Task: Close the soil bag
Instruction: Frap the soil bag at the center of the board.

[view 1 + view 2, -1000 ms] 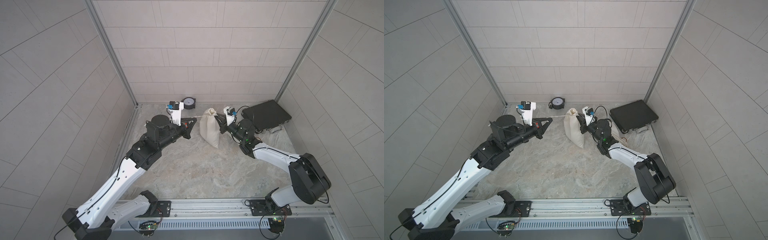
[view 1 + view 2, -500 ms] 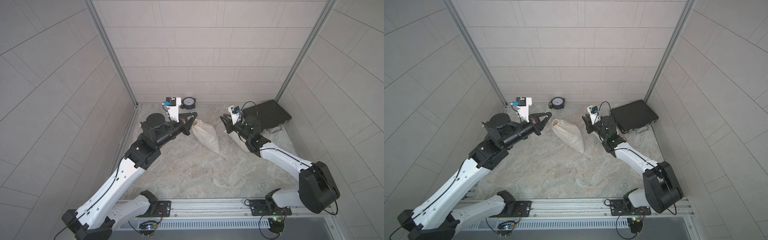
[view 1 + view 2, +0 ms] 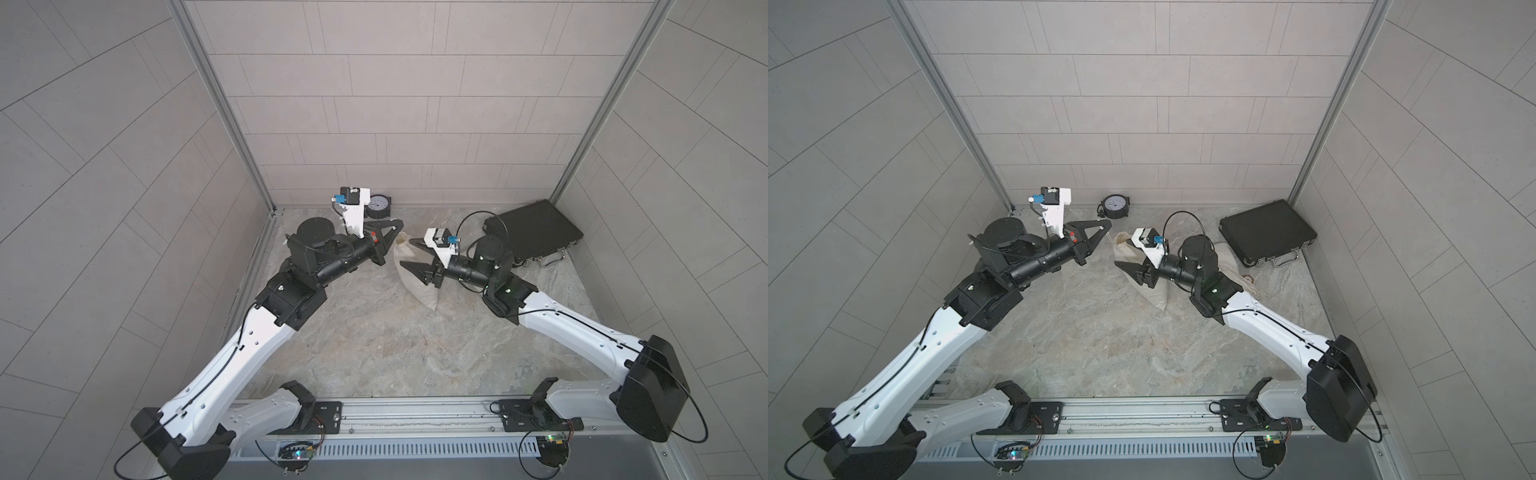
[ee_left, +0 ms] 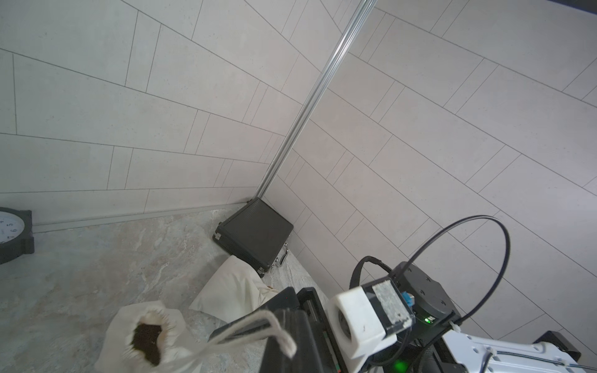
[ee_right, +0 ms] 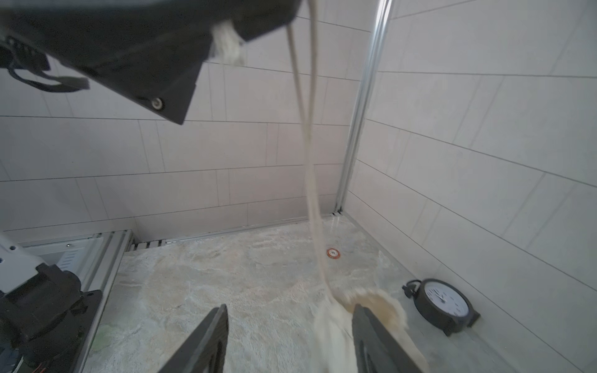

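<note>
The soil bag (image 3: pixel 415 282) (image 3: pixel 1148 291) is a cream cloth sack leaning on the marble floor, its mouth (image 4: pixel 145 339) gathered but still showing dark soil. My left gripper (image 3: pixel 398 224) (image 3: pixel 1108 224) (image 4: pixel 226 332) is shut on the bag's drawstring (image 4: pixel 258 323), just above and left of the mouth. In the right wrist view the drawstring (image 5: pixel 310 168) runs up from the bag (image 5: pixel 332 332) to the left gripper (image 5: pixel 252 25). My right gripper (image 3: pixel 409 254) (image 3: pixel 1121 254) (image 5: pixel 289 319) is open, its fingers astride the bag's upper part, which lies against one finger (image 5: pixel 365 326).
A black case (image 3: pixel 532 232) (image 3: pixel 1266 232) lies in the back right corner, and a second cream bag (image 3: pixel 1229 266) (image 4: pixel 232 290) lies beside it behind my right arm. A round clock (image 3: pixel 377 205) (image 5: pixel 445 303) stands at the back wall. A small orange ring (image 5: pixel 332 253) lies on the floor.
The right gripper let go and opened, backed off, then came back astride the bag. The left gripper, still shut on the drawstring, pulled the bag over to the left.
</note>
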